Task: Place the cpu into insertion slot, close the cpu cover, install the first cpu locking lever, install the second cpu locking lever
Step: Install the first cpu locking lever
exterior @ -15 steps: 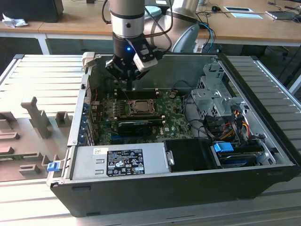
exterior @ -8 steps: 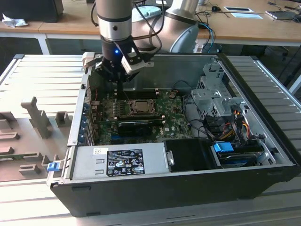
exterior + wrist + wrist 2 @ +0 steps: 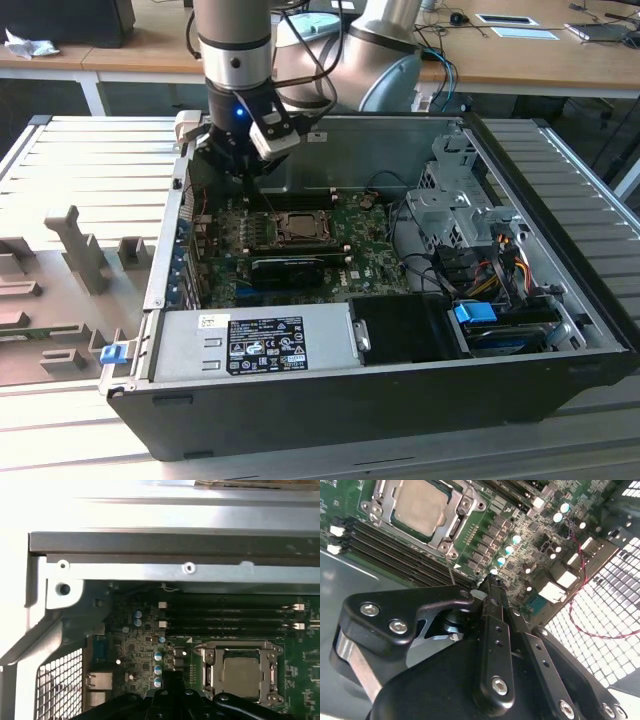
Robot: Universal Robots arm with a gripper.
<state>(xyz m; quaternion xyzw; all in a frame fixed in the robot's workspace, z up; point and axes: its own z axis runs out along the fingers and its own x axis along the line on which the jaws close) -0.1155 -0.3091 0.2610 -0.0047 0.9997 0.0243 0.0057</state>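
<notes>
The cpu (image 3: 417, 507) lies flat in the insertion slot (image 3: 300, 229) on the green board inside the open computer case. Its dull grey top (image 3: 242, 672) is framed by the silvery cpu cover (image 3: 462, 510), which lies down around it (image 3: 207, 667). A thin metal rod (image 3: 451, 570) runs from the socket's corner toward my fingertips. My gripper (image 3: 490, 582) hangs above the board beside the socket, toward the case's rear wall, shut with nothing in it. It sits at the exterior view's left of the socket (image 3: 245, 170) and its black tip (image 3: 172, 680) is over small capacitors.
Black memory slots (image 3: 225, 615) run along the socket. A black heatsink block (image 3: 285, 268) lies just in front of it. The grey power supply (image 3: 255, 340), drive cage (image 3: 455, 210) and cables (image 3: 480, 275) crowd the case. The rear grille (image 3: 600, 640) stands close to the gripper.
</notes>
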